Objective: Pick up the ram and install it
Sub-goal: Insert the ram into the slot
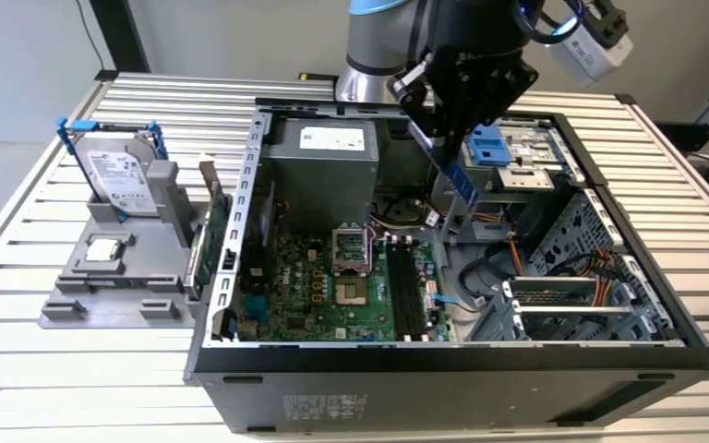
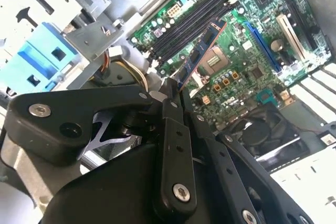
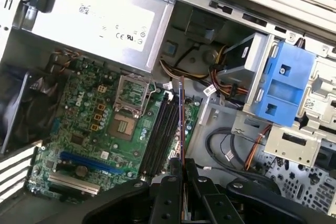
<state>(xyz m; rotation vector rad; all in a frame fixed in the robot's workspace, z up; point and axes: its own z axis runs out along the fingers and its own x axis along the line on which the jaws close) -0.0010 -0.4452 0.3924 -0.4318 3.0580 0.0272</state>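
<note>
The long, thin, dark ram (image 1: 454,173) stick was clenched by the black gripper (image 1: 436,131). It was held above the green motherboard (image 1: 318,288).

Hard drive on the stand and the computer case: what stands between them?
A green expansion card, upright on the gray stand, seen in the exterior view.

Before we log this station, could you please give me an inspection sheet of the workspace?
Surface: slatted table carrying an open computer case.
Job's things: the ram is held in the air over the case, not seated; the black slots on the motherboard look empty.
Clutter: hard drive on a gray fixture; green expansion card beside the case.
Grippers: gripper shut on the ram.
Cables: orange wires inside the case.
Surroundings: plain light wall and a dark post behind the table.
</note>
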